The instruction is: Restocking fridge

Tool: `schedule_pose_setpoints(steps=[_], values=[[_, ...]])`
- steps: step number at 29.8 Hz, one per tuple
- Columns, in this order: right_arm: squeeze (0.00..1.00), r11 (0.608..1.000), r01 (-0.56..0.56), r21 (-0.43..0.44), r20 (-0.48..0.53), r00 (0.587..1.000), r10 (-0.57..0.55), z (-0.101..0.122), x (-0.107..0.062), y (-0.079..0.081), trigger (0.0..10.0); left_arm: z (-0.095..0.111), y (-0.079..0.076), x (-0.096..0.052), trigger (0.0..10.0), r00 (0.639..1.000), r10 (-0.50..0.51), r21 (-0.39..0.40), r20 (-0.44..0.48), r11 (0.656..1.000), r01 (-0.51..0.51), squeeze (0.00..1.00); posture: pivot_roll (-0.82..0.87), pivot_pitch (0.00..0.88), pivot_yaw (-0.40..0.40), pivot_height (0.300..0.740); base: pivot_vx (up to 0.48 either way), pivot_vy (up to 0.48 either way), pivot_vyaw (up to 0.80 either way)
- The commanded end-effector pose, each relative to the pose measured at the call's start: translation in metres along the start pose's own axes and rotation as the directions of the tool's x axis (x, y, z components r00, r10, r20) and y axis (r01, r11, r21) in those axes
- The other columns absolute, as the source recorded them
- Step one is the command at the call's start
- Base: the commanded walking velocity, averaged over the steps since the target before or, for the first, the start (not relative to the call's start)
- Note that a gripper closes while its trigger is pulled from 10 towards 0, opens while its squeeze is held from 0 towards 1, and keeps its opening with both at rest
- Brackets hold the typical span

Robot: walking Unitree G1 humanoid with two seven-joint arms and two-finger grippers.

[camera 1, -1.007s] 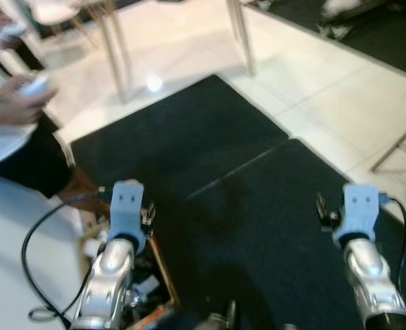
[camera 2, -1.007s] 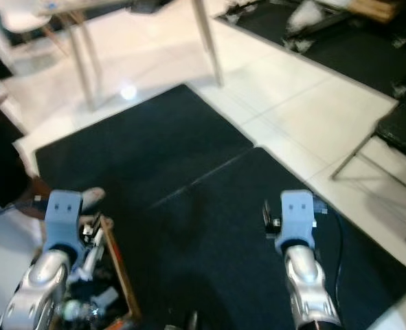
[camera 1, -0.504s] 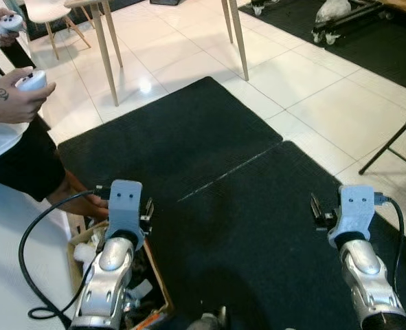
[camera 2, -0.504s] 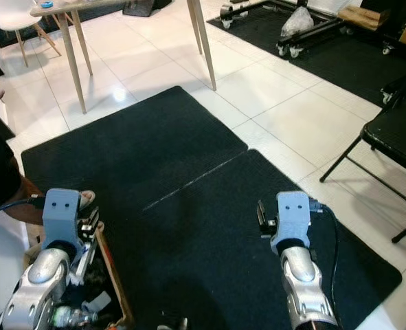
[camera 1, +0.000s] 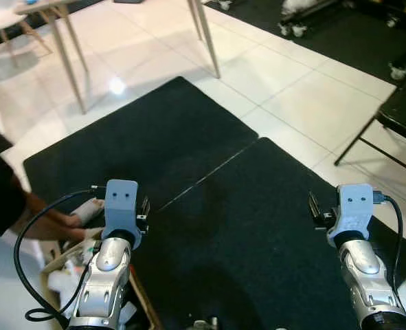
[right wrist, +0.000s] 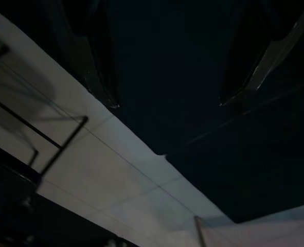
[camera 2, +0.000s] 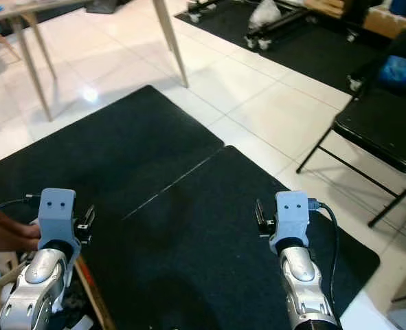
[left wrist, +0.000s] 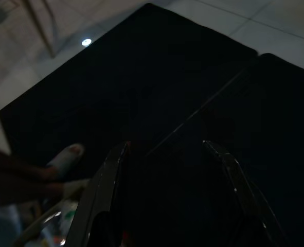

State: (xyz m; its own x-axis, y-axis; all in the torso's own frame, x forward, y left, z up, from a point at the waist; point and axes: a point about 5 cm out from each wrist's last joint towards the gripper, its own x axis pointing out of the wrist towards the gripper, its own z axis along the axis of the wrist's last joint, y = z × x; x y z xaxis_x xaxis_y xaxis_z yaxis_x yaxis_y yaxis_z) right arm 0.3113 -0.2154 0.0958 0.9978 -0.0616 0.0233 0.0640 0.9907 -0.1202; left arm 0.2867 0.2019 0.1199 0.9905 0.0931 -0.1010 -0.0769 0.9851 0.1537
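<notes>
Silver arms, pale-blue wrist blocks, looping black cables, glossy black fingers (left wrist: 106,180).

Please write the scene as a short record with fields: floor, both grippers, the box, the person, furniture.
floor: two black mats side by side on white tiles
left gripper: open, empty, above the mats
right gripper: open, empty, above a mat edge
box: cardboard, open, on the robot's left, holding packaged items
person: legs and feet beside the box
furniture: wooden table legs ahead; black folding chair on the right
</notes>
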Motion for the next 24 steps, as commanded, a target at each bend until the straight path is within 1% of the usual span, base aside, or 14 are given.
schedule_pose_setpoints(steps=[1, 16, 24], values=[[0.0, 1.0, -0.006, 0.009, 0.002, 1.0, 0.006, -0.0022, -0.0028, 0.0023, 10.0, -0.0098, 0.0038, -0.0033, 10.0, 0.999, 0.02, 0.017, -0.032, 1.0, -0.02, 0.0, -0.07, 0.257, 0.101, 0.737, 0.48, 0.0, 0.0], [0.0, 1.0, -0.02, 0.011, 0.003, 1.0, 0.02, -0.002, -0.0026, 0.0033, 10.0, -0.0104, 0.0029, -0.0031, 10.0, 0.999, 0.02, 0.017, -0.029, 1.0, -0.02, 0.0, -0.07, 0.249, 0.099, 0.737, 0.48, 0.0, 0.0], [0.0, 0.999, -0.033, 0.028, 0.026, 0.999, 0.032, 0.001, -0.0023, 0.0053, 10.0, -0.0109, 0.0025, -0.0023, 10.0, 0.999, 0.024, 0.014, -0.029, 1.0, -0.024, 0.0, -0.07, 0.246, 0.098, 0.737, 0.48, 0.0, 0.0]])
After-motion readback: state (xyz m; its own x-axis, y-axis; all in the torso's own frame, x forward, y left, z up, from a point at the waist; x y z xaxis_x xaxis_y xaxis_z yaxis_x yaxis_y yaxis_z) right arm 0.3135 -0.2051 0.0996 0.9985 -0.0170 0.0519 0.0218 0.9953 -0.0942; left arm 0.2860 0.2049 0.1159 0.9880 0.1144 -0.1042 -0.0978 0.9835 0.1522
